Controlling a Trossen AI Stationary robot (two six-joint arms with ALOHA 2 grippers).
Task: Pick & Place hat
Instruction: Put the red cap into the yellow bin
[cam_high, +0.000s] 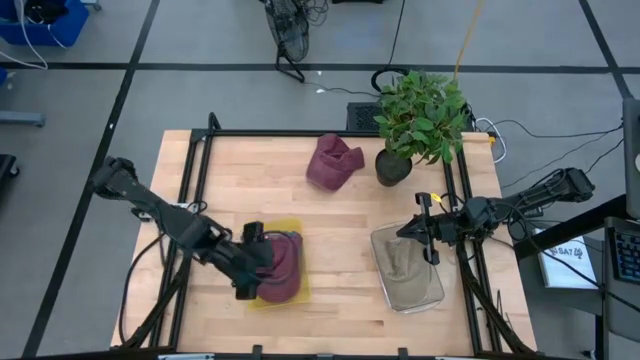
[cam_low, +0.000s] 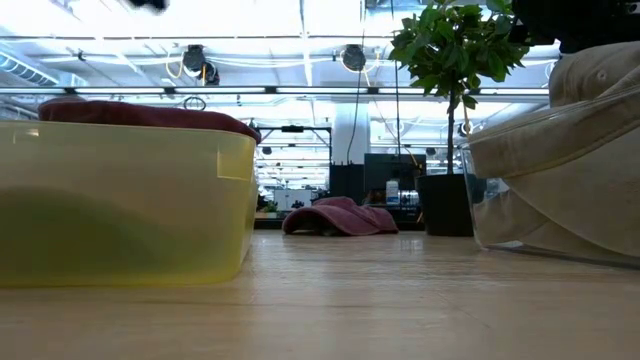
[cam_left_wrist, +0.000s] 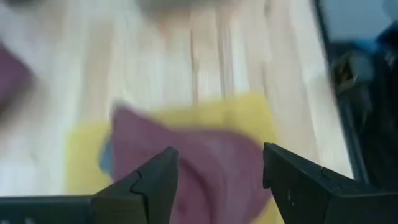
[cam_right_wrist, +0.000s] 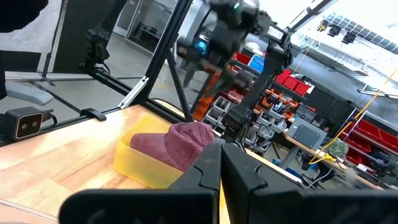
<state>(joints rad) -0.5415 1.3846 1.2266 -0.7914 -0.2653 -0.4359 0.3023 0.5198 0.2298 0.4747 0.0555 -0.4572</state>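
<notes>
High view and left wrist view show left tool (cam_high: 262, 262) over maroon hat (cam_high: 284, 268).

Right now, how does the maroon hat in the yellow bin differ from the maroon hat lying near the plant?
The hat in the yellow bin sits inside the yellow bin, under the left gripper, whose fingers are open. The loose hat lies crumpled on the bare table, beside the potted plant, with no gripper near. Both are maroon caps.
</notes>
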